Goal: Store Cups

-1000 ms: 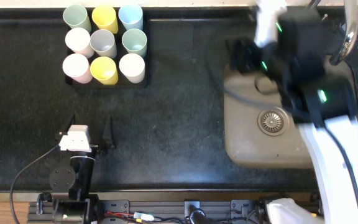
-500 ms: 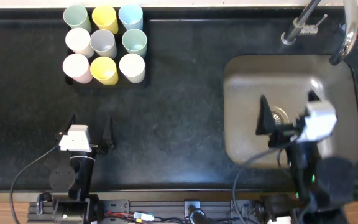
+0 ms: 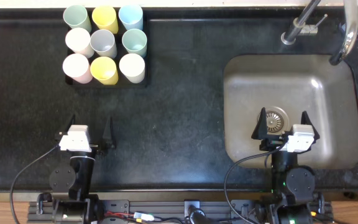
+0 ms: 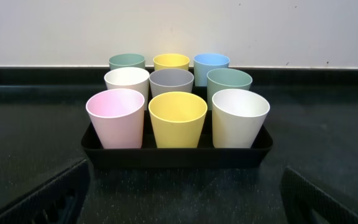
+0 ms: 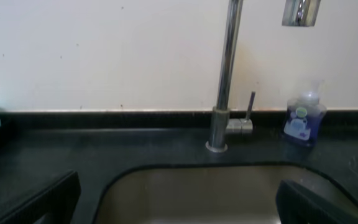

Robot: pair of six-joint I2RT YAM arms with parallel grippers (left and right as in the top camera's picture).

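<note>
Several pastel cups (image 3: 105,43) stand upright in a black tray (image 3: 73,84) at the counter's far left; in the left wrist view the cups (image 4: 178,118) fill the tray (image 4: 176,155) in three rows. My left gripper (image 3: 91,130) rests open near the front edge, well short of the tray, holding nothing. High over the front of the sink (image 3: 328,81), my right gripper (image 3: 283,123) is open and holds nothing too. The right wrist view looks across the sink basin (image 5: 216,193) toward the wall.
A faucet (image 5: 227,74) rises behind the sink, with a soap bottle (image 5: 303,121) beside it on the counter. The drain (image 3: 277,118) lies just ahead of the right gripper. Dark countertop (image 3: 179,118) stretches between tray and sink.
The right arm has pulled back from far over the sink's back edge to its rest pose at the front. The left arm and the cups have not moved.
</note>
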